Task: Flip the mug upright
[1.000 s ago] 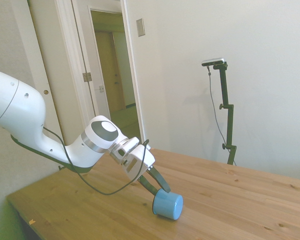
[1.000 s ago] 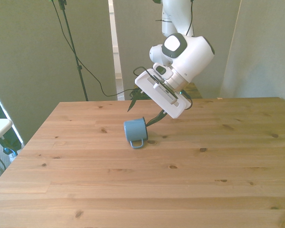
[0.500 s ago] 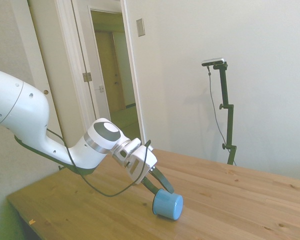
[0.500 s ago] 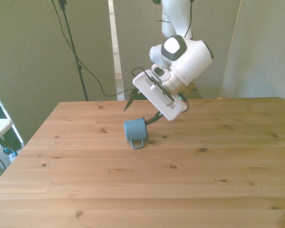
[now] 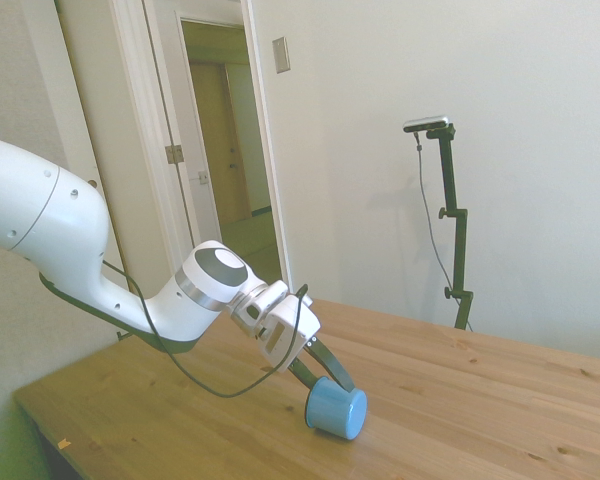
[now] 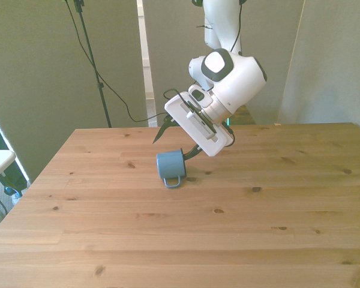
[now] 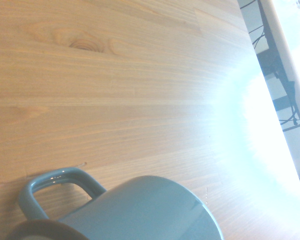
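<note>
The mug (image 6: 170,166) lies on its side near the desk's (image 6: 240,228) centre, handle toward six o'clock in the front view, with the jaws (image 6: 174,140) spread around its mouth, so it could roll away.

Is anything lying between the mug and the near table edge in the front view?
No. In the front view only bare wood lies between the mug and the table edge nearest the camera.
</note>
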Robot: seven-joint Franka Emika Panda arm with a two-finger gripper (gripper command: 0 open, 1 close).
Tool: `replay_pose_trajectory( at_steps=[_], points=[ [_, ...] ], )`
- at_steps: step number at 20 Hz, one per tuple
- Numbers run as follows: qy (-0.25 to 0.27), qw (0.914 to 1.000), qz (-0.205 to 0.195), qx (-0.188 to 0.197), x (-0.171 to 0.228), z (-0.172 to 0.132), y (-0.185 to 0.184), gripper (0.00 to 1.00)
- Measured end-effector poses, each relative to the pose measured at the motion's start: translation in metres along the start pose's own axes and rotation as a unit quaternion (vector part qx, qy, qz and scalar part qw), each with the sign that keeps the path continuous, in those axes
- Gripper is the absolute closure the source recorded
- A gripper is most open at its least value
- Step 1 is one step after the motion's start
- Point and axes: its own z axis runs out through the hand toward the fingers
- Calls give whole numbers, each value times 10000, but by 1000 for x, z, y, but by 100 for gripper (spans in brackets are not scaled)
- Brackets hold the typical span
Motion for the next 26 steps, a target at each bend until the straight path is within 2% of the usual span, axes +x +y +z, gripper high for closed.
replay_pose_trajectory(
  at_steps=[26],
  points=[
    [30,9999,-85,-85,-5,-1,-12,100]
  ],
)
